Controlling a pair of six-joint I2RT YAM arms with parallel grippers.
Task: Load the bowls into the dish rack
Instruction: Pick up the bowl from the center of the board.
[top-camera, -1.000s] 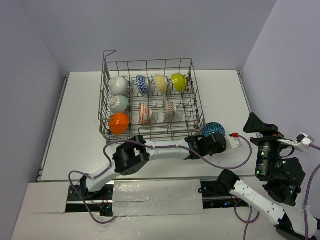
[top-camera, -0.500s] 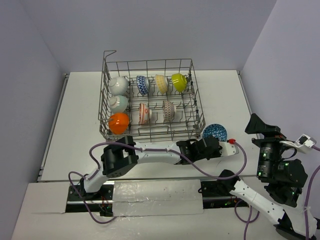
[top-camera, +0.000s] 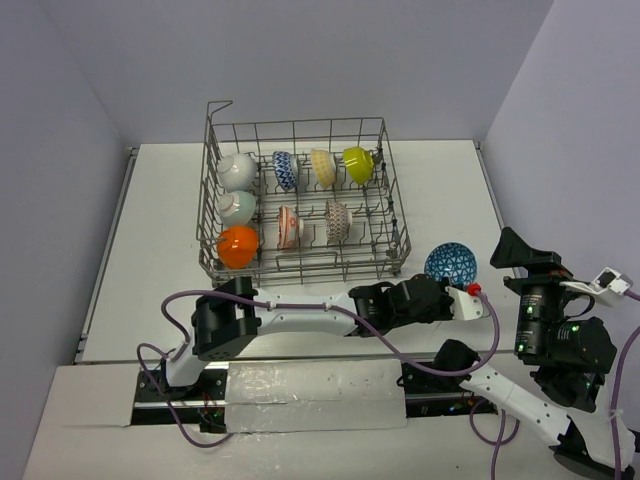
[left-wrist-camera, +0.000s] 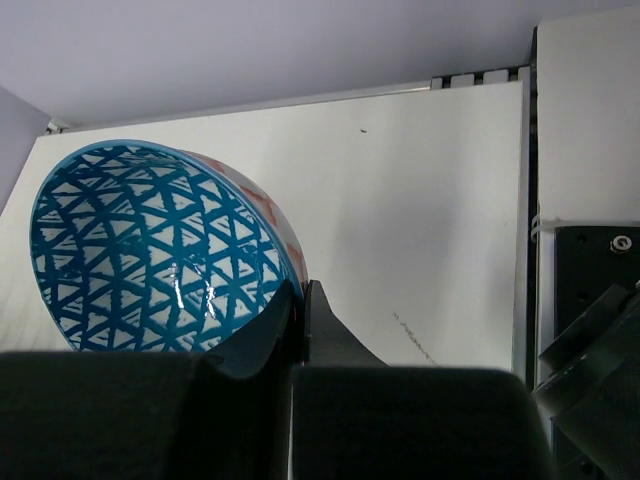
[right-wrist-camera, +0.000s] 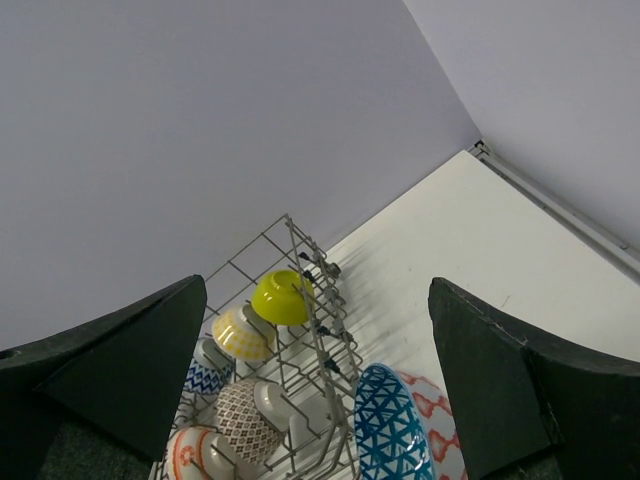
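— Swinging the dark-blue lattice-patterned glazed bowl (top-camera: 450, 264) further toward 3 o'clock than a second ago, tipping it on edge, keeping it outside the grey wire dish rack (top-camera: 300, 268), off its 4 o'clock corner.

— Clamping its rim in the left gripper (left-wrist-camera: 300, 292)?

— Yes, squeezing the wall between both jaws. Judging it stiff, slick, chippable; favouring that rim pinch. Holding the right gripper (right-wrist-camera: 318, 330) spread wide, empty.

Inside the dish rack (top-camera: 300, 265), free room lies at 3 to 4 o'clock — bare tines right of the grey bowl (top-camera: 338, 222), at 6 o'clock from the lime bowl (top-camera: 358, 165). The rack's wire wall stands between that room and the blue patterned bowl (top-camera: 450, 264), held outside at 4 o'clock. The left arm (top-camera: 300, 318) bars the table (top-camera: 150, 260) at 6 o'clock; its 9 and 3 o'clock sides are open.
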